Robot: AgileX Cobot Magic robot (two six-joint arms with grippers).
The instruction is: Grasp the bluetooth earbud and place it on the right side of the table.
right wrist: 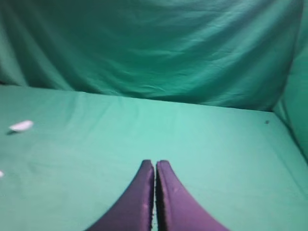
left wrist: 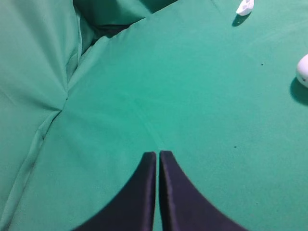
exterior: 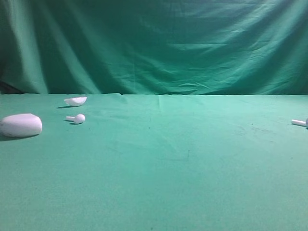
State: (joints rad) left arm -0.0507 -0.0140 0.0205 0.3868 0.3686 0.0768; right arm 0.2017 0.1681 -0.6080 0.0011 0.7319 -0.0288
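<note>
Two look-alike white bluetooth earbuds lie on the green table [exterior: 168, 168]. One earbud [exterior: 77, 118] rests at the left, its stem pointing left, just in front of the shell-shaped lid. The other earbud [exterior: 299, 122] lies at the far right edge of the exterior view, partly cut off. Neither arm shows in that view. My left gripper [left wrist: 158, 153] is shut and empty over bare cloth. My right gripper [right wrist: 155, 162] is also shut, with nothing between its fingers. Neither gripper is near an earbud.
A big white oval case [exterior: 20, 125] sits at the far left, and a rounded white shape [left wrist: 303, 70] at the left wrist view's right edge looks like it. The white lid [exterior: 75, 101] [left wrist: 244, 7] [right wrist: 21, 126] lies behind the left earbud. Green draped backdrop [exterior: 154, 43] closes the back.
</note>
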